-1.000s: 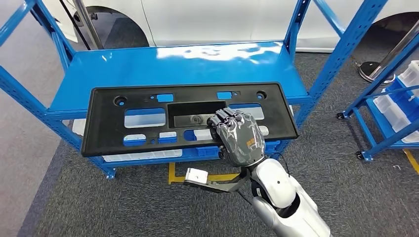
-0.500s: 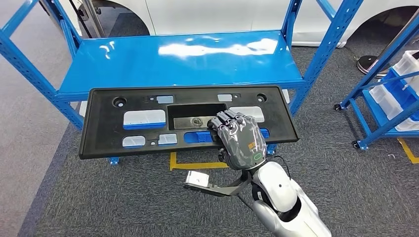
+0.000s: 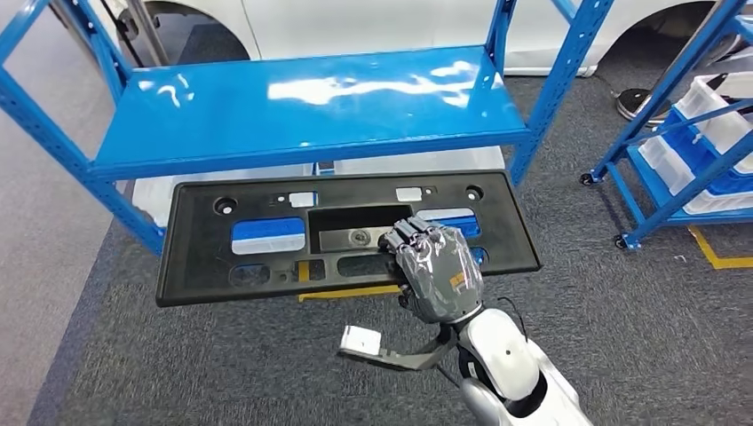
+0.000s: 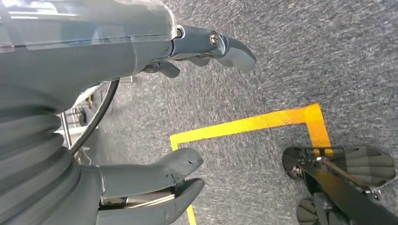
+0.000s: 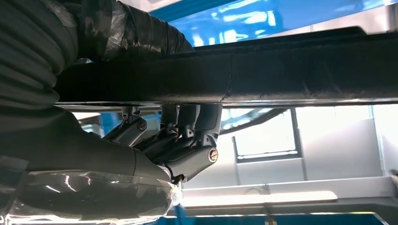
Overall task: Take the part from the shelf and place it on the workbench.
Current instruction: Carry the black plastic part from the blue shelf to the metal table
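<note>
Black plastic, the long flat part (image 3: 346, 235) looks stiff and fairly light, but wide enough to tip when carried by one edge; its cut-out windows give good purchase. It hangs level over the grey carpet, just near of the blue shelf (image 3: 302, 102) and off it. The right hand (image 3: 435, 266) grips its near edge right of centre, fingers hooked through an opening. The left hand (image 4: 141, 117) hangs open, holding nothing.

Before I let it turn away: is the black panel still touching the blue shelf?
Apart. In the head view the black panel hangs in the right hand, its far edge short of the blue shelf, with floor showing through its cutouts.
</note>
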### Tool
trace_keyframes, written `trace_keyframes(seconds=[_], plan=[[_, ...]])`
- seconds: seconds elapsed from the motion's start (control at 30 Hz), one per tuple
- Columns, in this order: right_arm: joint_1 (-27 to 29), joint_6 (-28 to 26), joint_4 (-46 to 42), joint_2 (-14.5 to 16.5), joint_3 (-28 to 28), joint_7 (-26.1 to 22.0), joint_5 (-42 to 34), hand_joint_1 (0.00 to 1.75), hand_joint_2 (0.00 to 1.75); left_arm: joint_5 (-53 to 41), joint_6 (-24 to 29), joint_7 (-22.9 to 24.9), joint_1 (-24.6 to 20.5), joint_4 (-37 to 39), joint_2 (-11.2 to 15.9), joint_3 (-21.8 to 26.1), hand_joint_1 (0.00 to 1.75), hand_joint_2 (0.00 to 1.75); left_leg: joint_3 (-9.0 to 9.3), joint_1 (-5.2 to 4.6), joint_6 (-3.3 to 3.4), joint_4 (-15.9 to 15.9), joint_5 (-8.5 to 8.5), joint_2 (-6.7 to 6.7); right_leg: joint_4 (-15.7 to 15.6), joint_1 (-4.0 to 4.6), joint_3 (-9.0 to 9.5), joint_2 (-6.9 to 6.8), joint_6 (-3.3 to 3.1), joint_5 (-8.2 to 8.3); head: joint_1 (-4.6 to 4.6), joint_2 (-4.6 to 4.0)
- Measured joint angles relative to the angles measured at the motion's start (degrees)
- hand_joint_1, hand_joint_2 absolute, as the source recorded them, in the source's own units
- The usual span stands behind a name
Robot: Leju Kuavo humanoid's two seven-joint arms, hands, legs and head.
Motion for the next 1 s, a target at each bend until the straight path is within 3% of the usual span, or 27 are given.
trace_keyframes(seconds=[0.07,0.13,0.23,0.27,0.3,0.37,0.43,0.5,0.57,0.63,0.73,0.8,0.83,0.93,1.0], plan=[[0.08,0.02,-0.26,-0.15,-0.03,0.05,0.06,1.75,1.75,-0.16,-0.03,0.08,-0.09,0.00,0.02,0.01,0.00,1.75,-0.12,-0.05,-0.40,0.23,-0.30,0.86,-0.62,-0.21,-0.17,1.09,-0.45,0.07,-0.02,0.00],[0.07,0.04,-0.46,-0.26,-0.05,0.11,0.06,1.75,1.75,-0.24,-0.05,0.13,-0.15,0.00,0.09,0.02,0.00,1.75,-0.87,0.09,-0.88,2.27,-2.17,-0.38,-1.11,-0.71,-0.14,2.04,-1.02,0.43,-0.04,0.00],[0.10,0.08,-0.58,-0.31,-0.04,0.13,0.07,1.75,1.75,-0.24,-0.08,0.16,-0.05,0.00,0.14,0.04,0.00,1.75,-5.27,0.40,-1.52,12.48,-7.39,-3.18,-1.22,-0.88,-0.35,3.42,-1.48,0.81,-0.09,0.00],[0.17,0.09,-0.57,-0.33,-0.04,0.14,0.08,1.75,1.75,-0.25,-0.08,0.19,0.02,0.00,0.15,0.05,0.00,1.75,-6.52,0.46,-1.66,15.27,-8.11,-3.40,-1.12,-0.88,-0.46,3.97,-1.49,0.87,-0.09,0.00],[0.22,0.10,-0.57,-0.35,-0.03,0.14,0.08,1.75,1.75,-0.25,-0.10,0.23,0.08,0.00,0.16,0.07,0.00,1.75,-6.88,0.50,-1.73,16.09,-7.69,-3.47,-0.98,-0.89,-0.55,4.58,-1.45,0.92,-0.09,0.00],[0.21,0.14,-0.57,-0.38,-0.03,0.14,0.08,1.75,1.75,-0.26,-0.24,0.28,0.14,0.00,0.18,0.08,0.00,1.75,-4.62,0.61,-1.65,11.42,-4.08,-3.92,-0.62,-0.94,-0.65,5.81,-1.33,0.97,-0.09,0.00],[-0.06,0.41,-0.57,-0.36,-0.04,0.15,0.09,1.75,1.75,-0.19,-0.46,0.21,0.15,0.00,0.20,0.11,0.00,1.75,-1.37,0.86,-1.39,4.22,-1.14,-6.53,-0.13,-0.94,-1.04,7.04,-0.97,1.09,-0.07,0.00],[-0.62,1.02,-0.53,-0.23,-0.05,0.16,-0.03,1.75,1.75,0.03,-0.60,0.04,0.13,0.00,0.20,0.21,0.00,1.75,-0.26,0.92,-1.15,1.13,-0.66,-8.39,0.14,-1.04,-1.86,8.24,-0.16,1.54,-0.05,0.00],[-1.26,1.68,-0.37,-0.07,-0.09,0.17,-0.23,1.75,1.75,0.23,-0.64,-0.08,0.04,0.00,0.14,0.34,0.00,1.75,-0.30,0.95,-0.69,0.63,-0.27,-7.43,-0.01,-1.22,-2.43,9.35,0.78,2.15,-0.06,0.00],[-2.02,2.13,-0.06,0.03,-0.21,0.17,-0.39,1.75,1.75,0.27,-0.70,-0.12,-0.03,0.00,0.04,0.48,0.00,1.75,-0.28,1.18,0.05,-0.05,0.46,-6.04,1.30,-1.13,-3.24,8.14,1.43,1.08,0.07,0.00],[-3.14,2.35,0.52,0.31,-0.32,0.16,-0.58,1.75,1.75,0.28,-0.77,0.05,0.02,0.00,0.00,0.72,0.00,1.75,-0.68,1.11,0.66,-0.32,1.01,-3.82,10.21,-1.26,-6.93,4.60,2.09,-4.36,0.36,0.00],[-3.27,2.37,0.94,0.43,-0.32,0.18,-0.67,1.75,1.75,0.26,-0.76,0.29,0.05,0.00,0.00,0.92,0.00,1.75,-0.93,1.06,0.68,-0.15,1.04,-2.36,14.31,-1.56,-8.14,3.97,2.44,-5.68,0.36,0.00],[-3.26,2.37,1.13,0.44,-0.32,0.18,-0.70,1.75,1.75,0.25,-0.74,0.39,0.03,0.00,-0.01,1.00,0.00,1.75,-0.99,1.06,0.64,-0.04,1.02,-1.67,13.47,-1.66,-7.29,3.71,2.52,-4.86,0.37,0.00],[-3.42,2.36,1.38,0.51,-0.33,0.18,-0.77,1.75,1.75,0.24,-0.66,0.46,-0.08,0.00,-0.08,1.11,0.00,1.75,-1.05,0.92,0.17,0.39,0.75,0.12,3.20,-1.37,-1.23,1.09,2.12,-1.00,0.37,0.00],[-3.60,2.34,1.40,0.61,-0.34,0.18,-0.78,1.75,1.75,0.24,-0.60,0.46,-0.11,0.00,-0.13,1.15,0.00,1.75,-1.08,0.66,-0.46,0.50,0.63,1.09,-0.21,-0.78,0.32,0.01,1.41,-0.63,0.33,0.00]])
